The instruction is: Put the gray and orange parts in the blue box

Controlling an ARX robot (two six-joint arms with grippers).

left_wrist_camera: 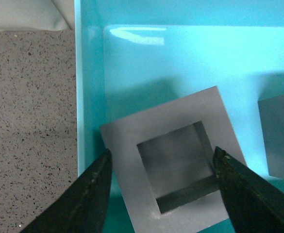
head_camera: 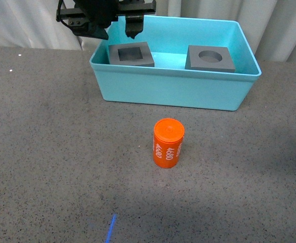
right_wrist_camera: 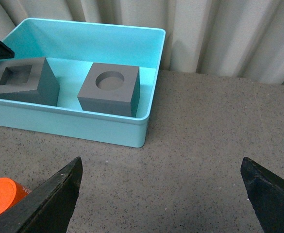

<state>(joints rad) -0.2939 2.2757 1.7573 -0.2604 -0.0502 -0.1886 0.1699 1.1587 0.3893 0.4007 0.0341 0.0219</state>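
The blue box (head_camera: 173,91) stands at the back of the table. Inside it sit both gray cubes: the one with a square recess (head_camera: 131,54) on the left, the one with a round recess (head_camera: 210,58) on the right. My left gripper (head_camera: 118,31) hangs open just above the square-recess cube (left_wrist_camera: 173,160), its fingers apart over its top face without touching. The orange cylinder (head_camera: 168,143) with white digits stands upright on the table in front of the box. My right gripper (right_wrist_camera: 161,167) is open over bare table, with the orange cylinder (right_wrist_camera: 3,196) beside it.
The table is a gray speckled surface (head_camera: 46,152). Pale curtains (head_camera: 269,20) hang behind the box. A short blue mark (head_camera: 111,229) lies near the table's front edge.
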